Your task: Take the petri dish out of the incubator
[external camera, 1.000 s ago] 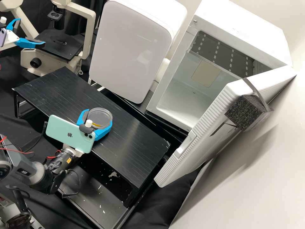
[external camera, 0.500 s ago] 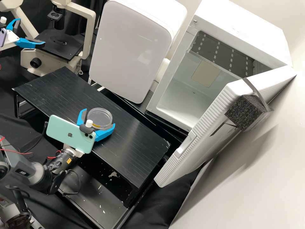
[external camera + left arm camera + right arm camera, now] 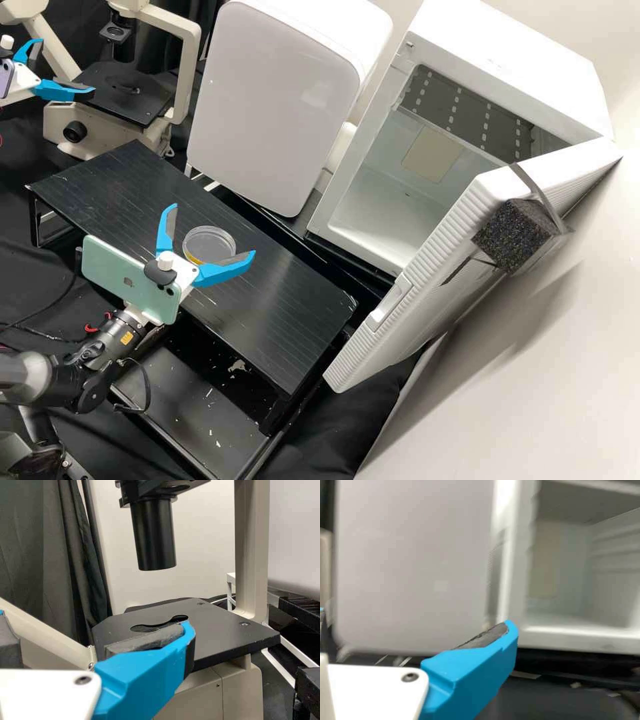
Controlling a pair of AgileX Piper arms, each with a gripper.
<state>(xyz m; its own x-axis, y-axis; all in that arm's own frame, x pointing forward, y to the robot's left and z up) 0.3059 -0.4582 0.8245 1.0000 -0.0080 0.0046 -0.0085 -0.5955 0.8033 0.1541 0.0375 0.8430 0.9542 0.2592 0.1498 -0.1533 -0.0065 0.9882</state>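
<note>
In the high view I can see the dish (image 3: 209, 245) on the black stand (image 3: 287, 313), out of the incubator (image 3: 507, 50). It's round, shallow and see-through, with pale rims that look like closely stacked rings, and the dark stand shows through it. A thin amber streak catches my eye along its near left edge. The right gripper (image 3: 213, 230) has its two blue fingers spread wide, with the dish lying between them as I look down. One finger stands to the dish's left; the other slants across on the near side, towards the right. Whether either touches the rim, I can't tell. A mint-green phone (image 3: 130, 277) sits on that arm, just by the gripper.

Over at the far left, the left gripper (image 3: 65, 65) is spread apart too, beside the microscope (image 3: 189, 73). A closed white cabinet (image 3: 267, 100) stands beyond the stand, and to its right is the incubator, its door (image 3: 427, 267) hanging open with a dark foam block (image 3: 510, 233) strapped on.

In the left wrist view, a blue finger with a grey pad (image 3: 145, 641) shows in front of the microscope's black stage (image 3: 225, 630), and a black tube (image 3: 154, 535) hangs above.

In the right wrist view, a padded blue finger (image 3: 475, 672) shows before the cabinet's smooth front and the incubator's open pale inside.
</note>
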